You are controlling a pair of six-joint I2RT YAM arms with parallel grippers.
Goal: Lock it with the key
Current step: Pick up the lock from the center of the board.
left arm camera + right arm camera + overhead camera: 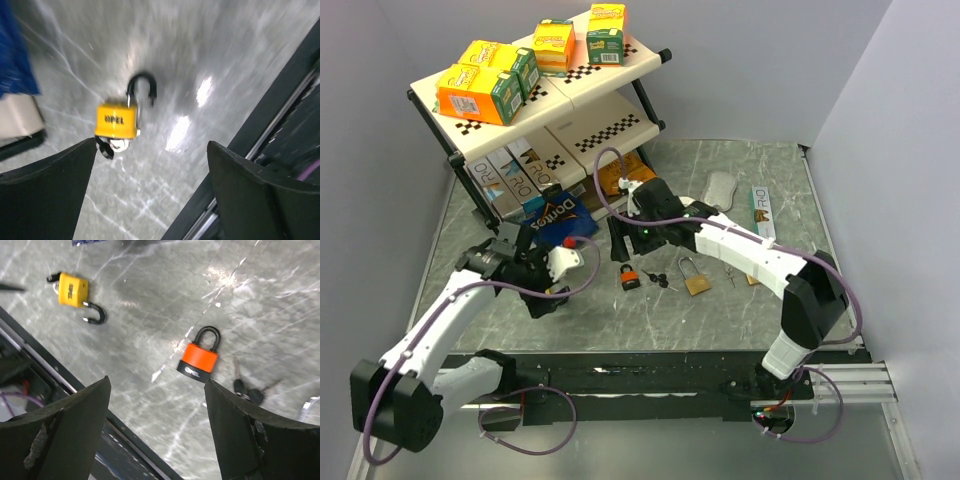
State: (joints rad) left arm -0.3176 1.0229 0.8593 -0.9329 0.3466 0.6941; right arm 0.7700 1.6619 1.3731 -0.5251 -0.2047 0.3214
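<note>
The left gripper (pixel 152 150) hangs low over the grey marbled table (pixel 650 335) with its jaws spread wide and nothing between them. Just ahead of its fingers lies a yellow padlock (pixel 117 120) flat on the table. Its black shackle (pixel 142 86) is out of the body on one side, so this lock reads as open. Something dark and ring-like sits at its keyway end, perhaps a key, but the left wrist view is too blurred to be sure. Further right, the right gripper (pixel 156 382) also stands wide and empty. It hovers above an orange padlock (pixel 199 360), which lies between its fingers' line of sight and touches neither. The shackle of that lock appears seated in the body. A small bunch of black-headed keys (pixel 248 391) lies just beside it on the table, not in the lock. To the right again, the top view shows a brass padlock (pixel 697 283) with its shackle raised, and whether it is latched cannot be told. A loose key (pixel 731 276) lies near it. As a judgement, no key is in either gripper, so no turning of a lock is under way. The orange lock may already be fastened. The yellow one at least looks unfinished: its shackle needs pressing home and its key turning.
</note>
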